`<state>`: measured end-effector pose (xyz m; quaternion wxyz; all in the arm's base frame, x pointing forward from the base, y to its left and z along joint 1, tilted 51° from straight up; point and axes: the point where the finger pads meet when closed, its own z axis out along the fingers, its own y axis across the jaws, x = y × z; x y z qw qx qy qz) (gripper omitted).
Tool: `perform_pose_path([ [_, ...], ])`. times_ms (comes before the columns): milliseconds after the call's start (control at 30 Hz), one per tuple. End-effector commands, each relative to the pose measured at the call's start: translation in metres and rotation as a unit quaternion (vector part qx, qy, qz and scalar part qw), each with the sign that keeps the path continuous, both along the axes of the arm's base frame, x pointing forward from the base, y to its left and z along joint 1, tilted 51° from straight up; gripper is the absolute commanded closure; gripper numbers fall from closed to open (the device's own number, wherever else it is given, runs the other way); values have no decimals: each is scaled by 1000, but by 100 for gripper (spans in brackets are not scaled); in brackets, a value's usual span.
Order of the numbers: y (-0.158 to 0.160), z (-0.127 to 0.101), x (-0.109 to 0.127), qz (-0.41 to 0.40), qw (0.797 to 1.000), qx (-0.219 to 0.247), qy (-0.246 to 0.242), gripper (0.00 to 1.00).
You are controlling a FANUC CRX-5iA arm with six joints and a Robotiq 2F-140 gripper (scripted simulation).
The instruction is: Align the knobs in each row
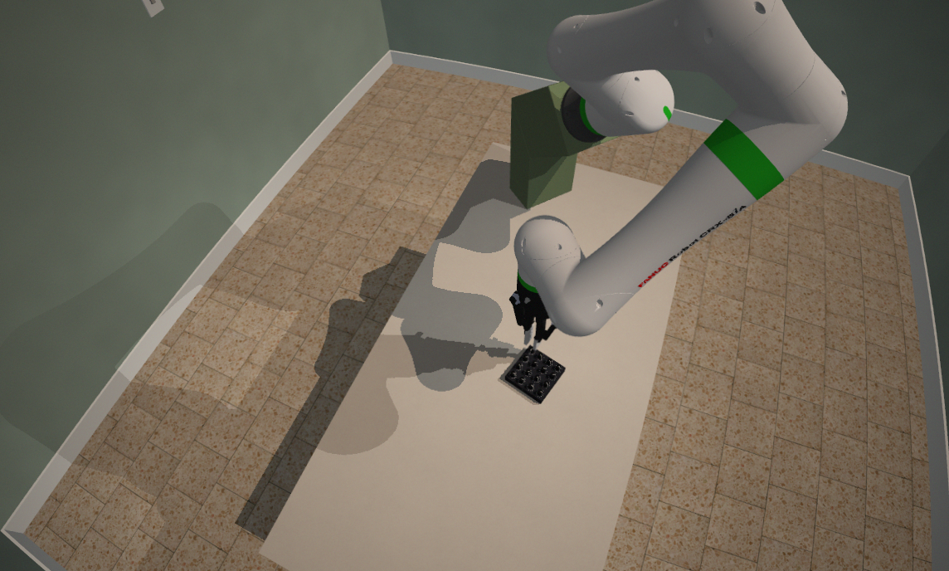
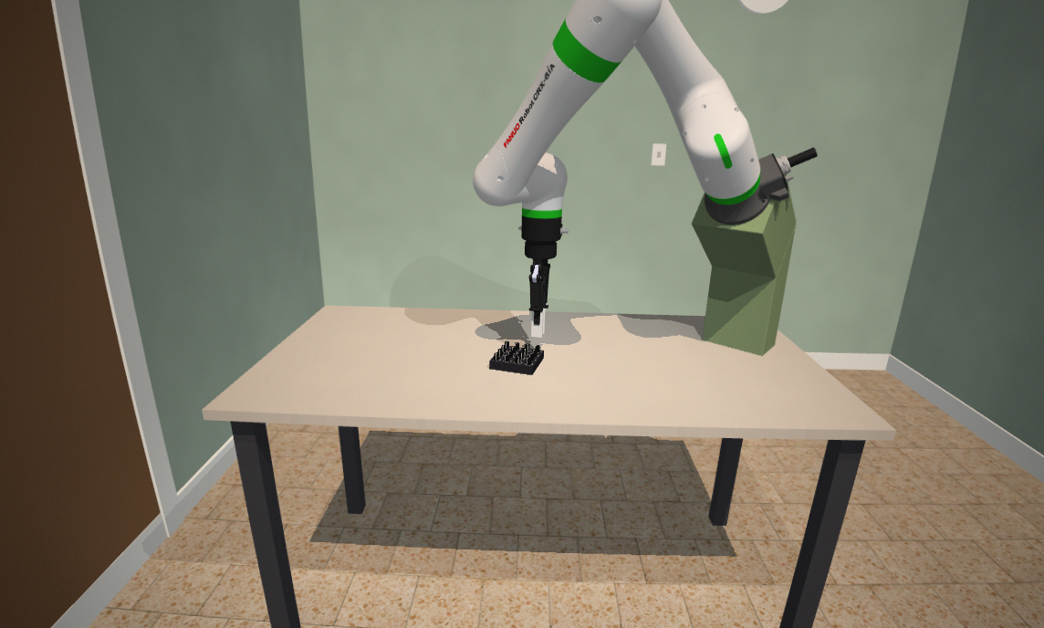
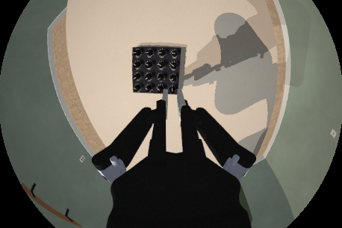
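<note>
The black knob box [image 1: 532, 375] stands on its feet on the beige table, with several dark knobs in rows; it also shows in the exterior view [image 2: 516, 359] and the wrist view [image 3: 158, 69]. The knob lines and names are too small to read. My gripper [image 1: 532, 340] [image 2: 536, 331] points straight down and hangs a little above the box's corner nearest the arm, clear of the knobs. In the wrist view its fingertips stand a narrow gap apart just off the box's lower right corner, with bare table between them and nothing held.
The green pedestal [image 2: 745, 277] [image 1: 542, 152] that carries the arm stands at the table's far right corner. The arm's elbow and forearm reach over the table above the box. The table edges are well away from the box on all sides.
</note>
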<state>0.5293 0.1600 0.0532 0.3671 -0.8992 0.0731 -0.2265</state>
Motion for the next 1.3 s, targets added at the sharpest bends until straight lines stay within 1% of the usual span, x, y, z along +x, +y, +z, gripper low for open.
perform_pose_path([
  [0, 0, 0, 0, 0, 1000, 0, 0, 88],
  [333, 0, 0, 0, -2, 1000, 1, 2, 88],
  [433, 0, 0, 0, -12, 1000, 8, 12, 88],
  [533, -1, 1, 0, -36, 998, 26, 35, 88],
  [600, -1, 1, -1, -61, 995, 45, 60, 88],
  [833, -2, 2, -1, -139, 975, 102, 139, 88],
  [900, -2, 2, -1, -139, 975, 102, 139, 88],
  [967, -3, 2, -2, -177, 960, 130, 176, 88],
  [1067, -3, 3, -2, -202, 947, 148, 201, 88],
  [1267, -4, 4, -3, -260, 911, 191, 259, 88],
])
